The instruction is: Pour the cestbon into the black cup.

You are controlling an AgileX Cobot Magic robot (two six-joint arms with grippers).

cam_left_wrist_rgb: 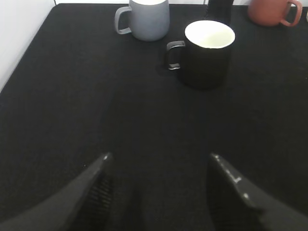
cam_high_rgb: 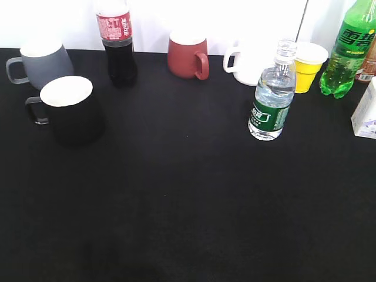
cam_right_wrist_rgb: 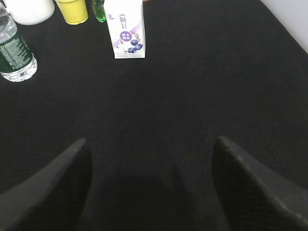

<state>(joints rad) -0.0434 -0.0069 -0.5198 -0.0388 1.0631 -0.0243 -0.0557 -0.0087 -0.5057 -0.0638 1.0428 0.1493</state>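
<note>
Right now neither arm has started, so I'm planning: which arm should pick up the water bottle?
Right. The cestbon stands on the table's right side and shows in the right wrist view; the open right gripper seems nearer.

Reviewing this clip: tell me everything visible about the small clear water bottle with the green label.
The water bottle is small, of clear plastic, with a dark green label band around its lower half and a ribbed clear base. Its neck shows no coloured cap; whether it is capped I cannot tell. Clear liquid fills it to about the shoulder. It stands upright on the black tablecloth, right of centre, in front of the white mug and yellow cup, apart from both. Nothing grips it. The right wrist view shows its lower part at the left edge.
</note>
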